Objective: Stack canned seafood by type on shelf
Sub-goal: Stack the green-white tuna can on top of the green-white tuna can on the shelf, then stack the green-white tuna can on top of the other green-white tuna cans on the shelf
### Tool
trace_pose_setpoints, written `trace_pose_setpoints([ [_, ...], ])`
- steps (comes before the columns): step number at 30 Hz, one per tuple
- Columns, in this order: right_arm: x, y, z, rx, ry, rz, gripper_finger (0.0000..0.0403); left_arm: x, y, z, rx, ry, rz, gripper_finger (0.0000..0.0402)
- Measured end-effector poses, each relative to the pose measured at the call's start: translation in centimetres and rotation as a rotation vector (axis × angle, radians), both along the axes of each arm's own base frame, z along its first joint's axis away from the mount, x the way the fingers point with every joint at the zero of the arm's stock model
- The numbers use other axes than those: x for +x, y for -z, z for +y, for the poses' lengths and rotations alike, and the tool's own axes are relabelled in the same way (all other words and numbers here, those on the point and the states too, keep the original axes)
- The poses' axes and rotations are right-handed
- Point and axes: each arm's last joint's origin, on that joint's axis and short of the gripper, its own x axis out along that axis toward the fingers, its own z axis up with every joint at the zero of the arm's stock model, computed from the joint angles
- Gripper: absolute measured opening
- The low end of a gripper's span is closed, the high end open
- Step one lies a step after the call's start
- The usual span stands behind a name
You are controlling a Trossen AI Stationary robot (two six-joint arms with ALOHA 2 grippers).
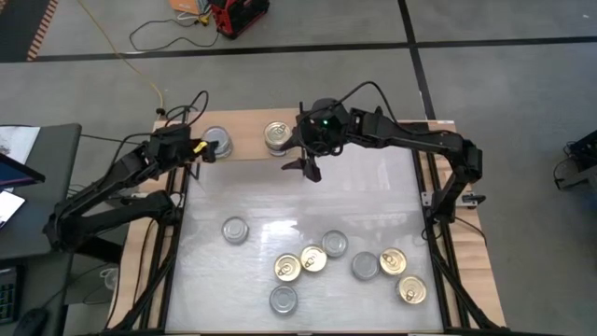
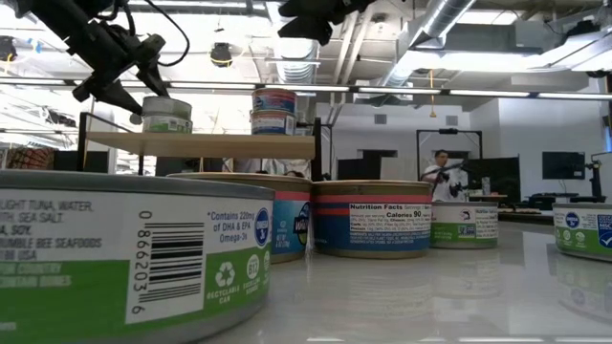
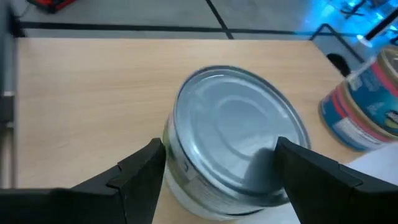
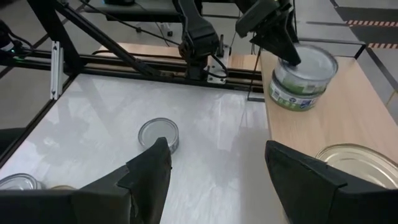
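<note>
The shelf [image 1: 373, 131], a light wood board, lies along the table's far edge. On it stands a stack of two tins with a silver lid on top, with my left gripper [image 3: 221, 171] open and one finger on each side of the upper tin. To its right on the shelf is a stack of two blue-labelled tins [image 2: 274, 111] with a gold lid [image 1: 278, 137] on top. My right gripper [image 1: 308, 168] hangs open over the white table just in front of that stack, with nothing between its fingers [image 4: 149, 174]. Several more tins, gold-lidded [image 1: 287, 269] and silver-lidded [image 1: 235, 230], stand on the table's near half. My left gripper has its fingers [image 3: 146, 171] close beside the upper silver-lidded tin's wall [image 3: 177, 177], coming from the table's left and slanting down. I cannot tell whether they touch it. The tin sits on top of another tin, which stands on the shelf.
A thin dark upright [image 2: 80, 141] stands at the shelf's left end. Black frame rails [image 1: 173, 233] run along the table's left and right sides. Bare white tabletop [image 1: 373, 196] lies between the shelf and the loose tins. A person [image 2: 442, 172] stands far back in the room.
</note>
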Motion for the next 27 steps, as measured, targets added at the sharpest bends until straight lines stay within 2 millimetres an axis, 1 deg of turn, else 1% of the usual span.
trace_pose_setpoints([
  [3, 0.1, -0.1, 0.1, -0.002, -0.002, -0.01, 0.0286, 0.2, -0.3, 0.1, 0.02, 0.03, -0.018, 0.0289],
  [9, 0.1, -0.1, 0.4, -0.003, -0.012, -0.011, 0.0286, 0.1, -0.4, 0.1, 0.048, 0.04, 0.014, 0.0289],
  [11, 0.2, -0.1, 0.5, -0.003, -0.012, -0.012, 0.0286, 0.0, -1.0, 0.0, 0.085, 0.039, 0.03, 0.0289],
  [15, 0.2, -0.1, 0.4, -0.004, -0.012, -0.013, 0.0286, -0.4, -3.1, -0.5, 0.228, 0.071, 0.039, 0.0289],
  [18, -0.1, -0.3, 0.1, -0.004, -0.003, -0.014, 0.0286, -0.7, -4.0, -1.4, 0.345, 0.15, 0.056, 0.0289],
  [21, -0.2, -0.2, 0.3, -0.002, -0.003, 0.003, 0.0286, -0.8, -4.2, -2.5, 0.421, 0.264, 0.103, 0.0289],
  [27, -0.2, 2.0, 2.3, -0.107, 0.055, 0.084, 0.0286, 0.1, -3.2, -4.6, 0.501, 0.505, 0.163, 0.0278],
])
